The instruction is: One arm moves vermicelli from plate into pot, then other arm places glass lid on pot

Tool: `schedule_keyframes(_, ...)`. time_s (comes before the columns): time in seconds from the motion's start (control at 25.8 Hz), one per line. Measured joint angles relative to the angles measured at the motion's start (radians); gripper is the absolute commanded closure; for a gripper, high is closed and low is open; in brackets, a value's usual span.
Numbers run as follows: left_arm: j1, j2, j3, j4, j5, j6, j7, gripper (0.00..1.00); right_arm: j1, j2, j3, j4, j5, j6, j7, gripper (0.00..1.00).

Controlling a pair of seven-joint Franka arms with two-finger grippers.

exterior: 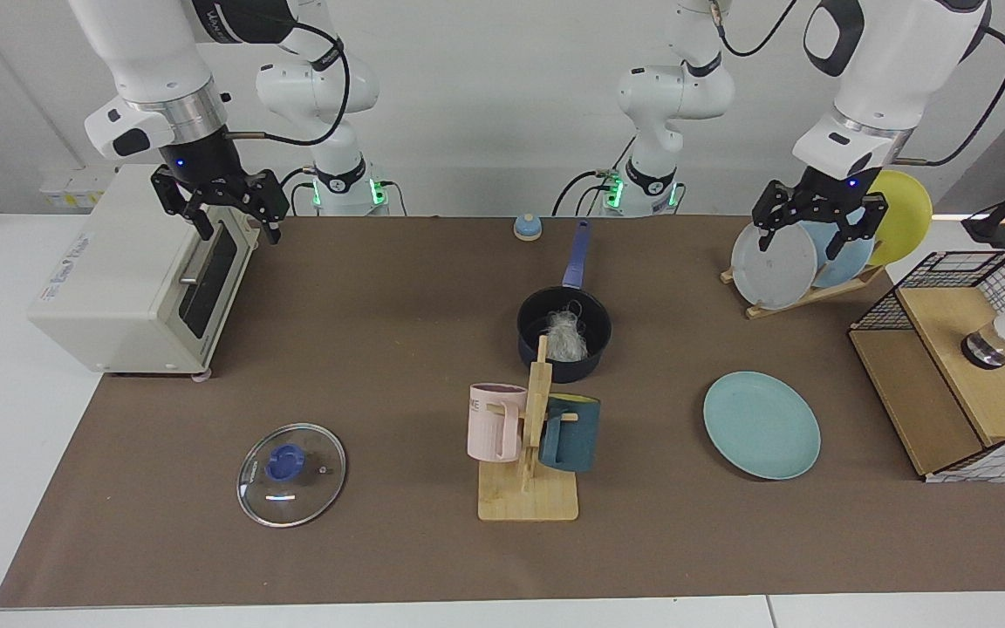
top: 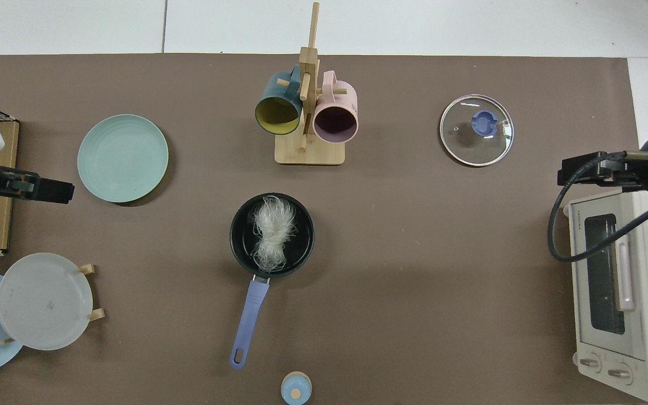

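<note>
The vermicelli [top: 271, 233] sits in the pot [top: 241, 243], the glass lid [exterior: 291, 474] lies on the bench, and the left tool [exterior: 819, 236] and right tool [exterior: 237, 227] both hang wide apart up high.

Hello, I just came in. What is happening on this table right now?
Nothing is being held at this moment. The vermicelli already lies in the pot, and the plate is bare. The glass lid lies flat on the table, not yet on the pot. The right hand hangs open above the toaster oven; the left hand hangs open high up between the plate rack and the shelf.
</note>
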Motion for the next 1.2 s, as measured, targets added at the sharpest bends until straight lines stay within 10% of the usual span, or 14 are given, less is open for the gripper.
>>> schedule_keyframes(0.7, 0.0, 0.0, 0.0, 0.0, 0.0, 0.0, 0.0, 0.0, -0.047, 0.011, -0.004, 0.031, -0.017, -0.031, -0.006, 0.0)
schedule_keyframes(1.2, 0.0, 0.0, 0.0, 0.0, 0.0, 0.0, 0.0, 0.0, -0.03, 0.632, 0.017, 0.504, -0.047, 0.12, -0.052, 0.0)
